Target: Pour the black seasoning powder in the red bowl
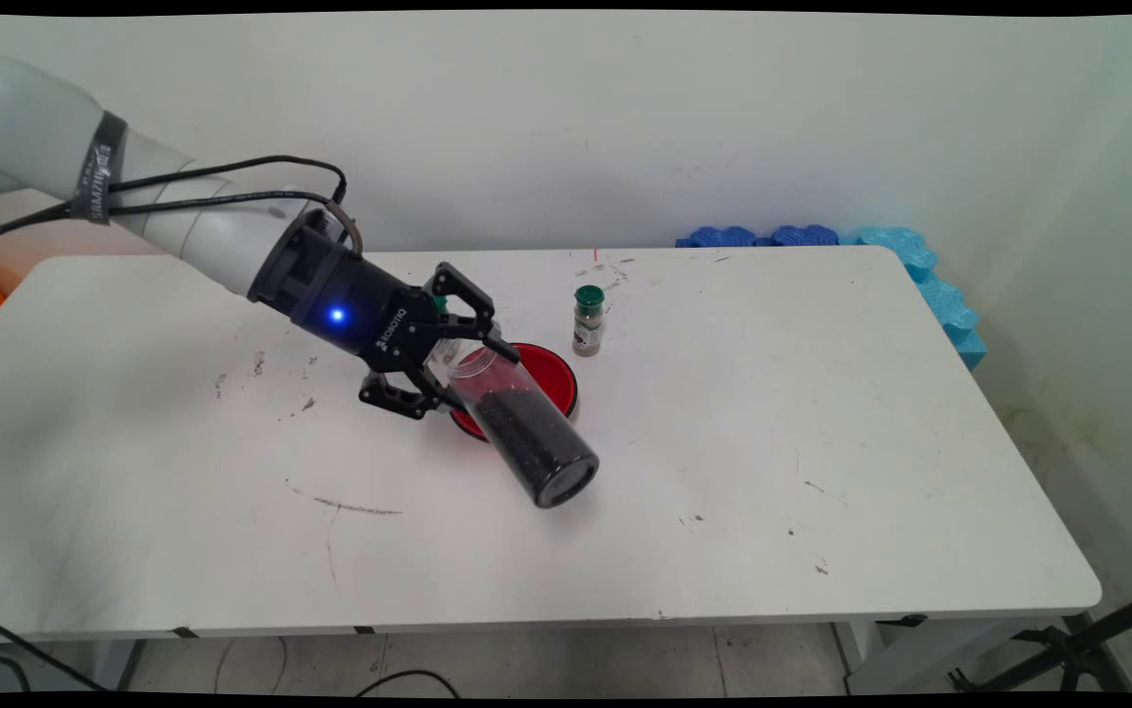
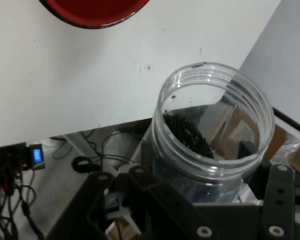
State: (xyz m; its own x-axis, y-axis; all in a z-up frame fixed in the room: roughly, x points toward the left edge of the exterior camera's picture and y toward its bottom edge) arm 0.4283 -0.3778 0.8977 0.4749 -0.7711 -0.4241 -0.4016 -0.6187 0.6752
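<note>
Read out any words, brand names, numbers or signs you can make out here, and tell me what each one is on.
"ROBOTIQ": white lettering on the black body of the claw, which is gripping the clear jar.
Lettering on the grey strap round the arm: too blurred to read.
Label on the small green-capped spice bottle: too small to read.
Nothing else is legible.

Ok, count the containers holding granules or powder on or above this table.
At least 2. The clear jar of dark granules is held tilted in the claw, in front of the red dish. The small green-capped spice bottle stands upright behind the dish. Another green-capped bottle is partly hidden behind the claw, its contents out of sight.
</note>
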